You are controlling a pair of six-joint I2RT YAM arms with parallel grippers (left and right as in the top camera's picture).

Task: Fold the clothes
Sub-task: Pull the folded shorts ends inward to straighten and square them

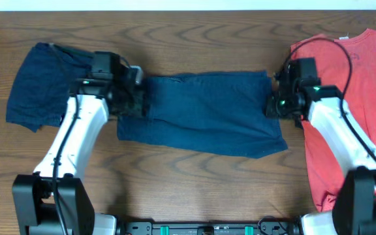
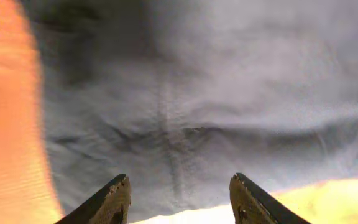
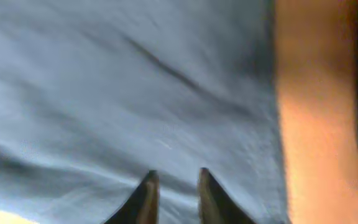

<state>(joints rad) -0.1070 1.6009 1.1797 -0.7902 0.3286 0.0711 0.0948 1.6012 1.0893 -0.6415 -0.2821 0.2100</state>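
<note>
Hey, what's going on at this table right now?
Two robot arms are working on the middle navy shorts, spread flat mid-table. The left gripper is at one end, its fingers open over the cloth. The right gripper is at the other end, fingers close together, grip unclear. A second pair of shorts lies beside the left arm, a coral-red T-shirt under the right.
</note>
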